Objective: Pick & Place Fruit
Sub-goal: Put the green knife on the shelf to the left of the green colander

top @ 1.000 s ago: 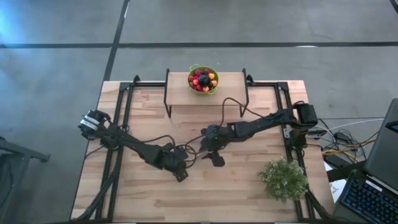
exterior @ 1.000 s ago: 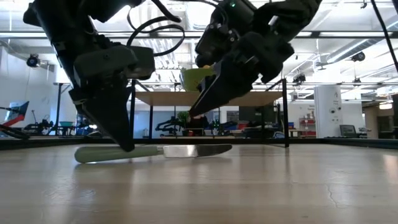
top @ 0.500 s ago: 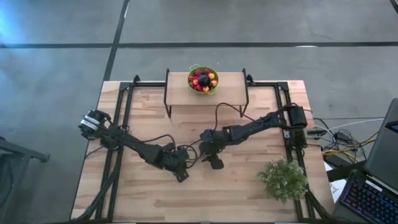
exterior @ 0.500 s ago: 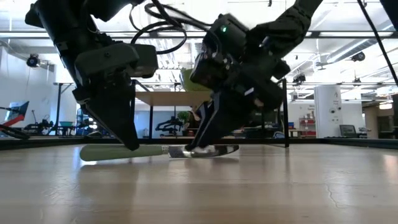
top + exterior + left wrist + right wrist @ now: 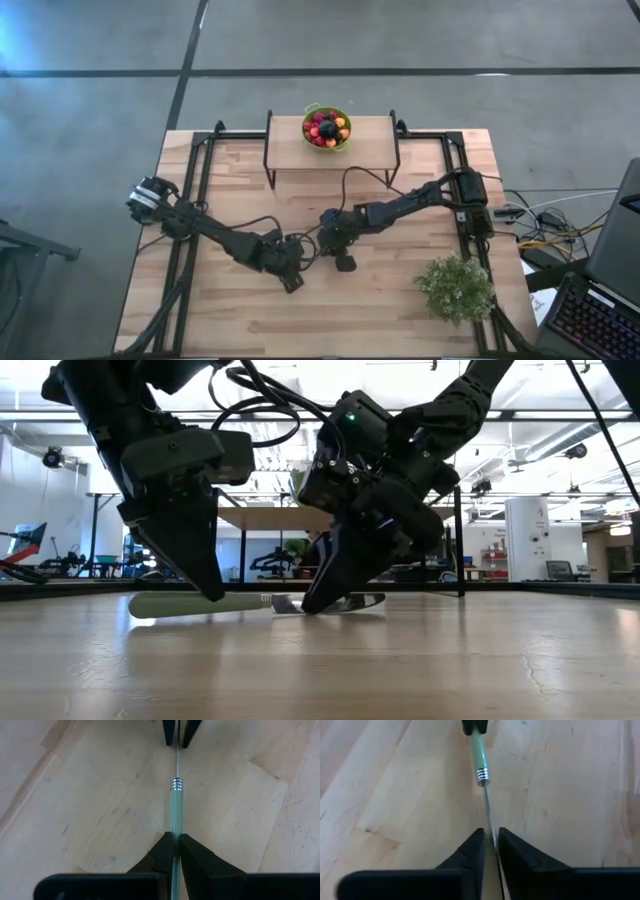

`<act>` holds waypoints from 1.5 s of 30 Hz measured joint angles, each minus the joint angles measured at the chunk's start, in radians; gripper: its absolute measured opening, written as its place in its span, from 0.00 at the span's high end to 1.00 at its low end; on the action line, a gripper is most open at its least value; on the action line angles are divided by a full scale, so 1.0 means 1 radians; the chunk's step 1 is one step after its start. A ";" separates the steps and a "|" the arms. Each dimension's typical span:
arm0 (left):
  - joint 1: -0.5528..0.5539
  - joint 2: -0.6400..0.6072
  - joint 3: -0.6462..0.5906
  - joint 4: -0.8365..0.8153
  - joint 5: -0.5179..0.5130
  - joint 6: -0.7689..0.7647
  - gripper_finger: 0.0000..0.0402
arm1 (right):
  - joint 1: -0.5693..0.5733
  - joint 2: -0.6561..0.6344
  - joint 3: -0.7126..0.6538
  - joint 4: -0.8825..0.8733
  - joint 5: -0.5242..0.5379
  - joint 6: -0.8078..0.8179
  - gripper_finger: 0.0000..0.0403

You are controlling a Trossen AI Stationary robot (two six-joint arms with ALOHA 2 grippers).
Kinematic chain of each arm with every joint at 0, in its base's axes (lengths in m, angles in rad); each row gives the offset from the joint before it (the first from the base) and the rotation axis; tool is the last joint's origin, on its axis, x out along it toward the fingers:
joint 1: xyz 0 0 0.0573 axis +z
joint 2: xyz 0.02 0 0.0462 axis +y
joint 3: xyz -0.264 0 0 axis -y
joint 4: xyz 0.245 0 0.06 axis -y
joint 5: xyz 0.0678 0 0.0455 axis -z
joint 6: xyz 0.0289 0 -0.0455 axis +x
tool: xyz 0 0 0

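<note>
Steel knife blade lies between the closing jaws of the right gripper, handle clamped in the left gripper, mid-frame; opposed pulls could twist it loose; fruit sits untouched in the bowl, top centre.

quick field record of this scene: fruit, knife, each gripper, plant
fruit: in green bowl on the raised shelf, untouched
knife: on its edge at the table top, held at the handle
left gripper: shut on the green handle
right gripper: closing around the blade
plant: near the table's right front corner
</note>
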 joint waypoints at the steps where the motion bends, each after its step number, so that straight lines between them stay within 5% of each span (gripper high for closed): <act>1: 0.000 0.000 0.000 0.000 0.000 0.000 0.93 | 0.000 -0.001 0.000 -0.004 0.001 0.002 0.91; 18: 0.001 -0.007 0.002 0.005 -0.006 0.003 0.92 | 0.000 -0.027 -0.005 -0.058 -0.005 0.019 0.98; 32: 0.004 -0.093 0.030 -0.045 0.012 0.125 0.56 | 0.003 -0.212 -0.027 -0.268 0.000 -0.034 0.98; 40: 0.004 -0.244 0.022 -0.048 -0.050 0.229 0.52 | 0.038 -0.339 -0.039 -0.425 0.012 -0.079 0.98; 45: 0.004 -0.329 0.019 -0.043 -0.115 0.284 0.52 | 0.093 -0.447 -0.057 -0.479 0.130 -0.116 0.98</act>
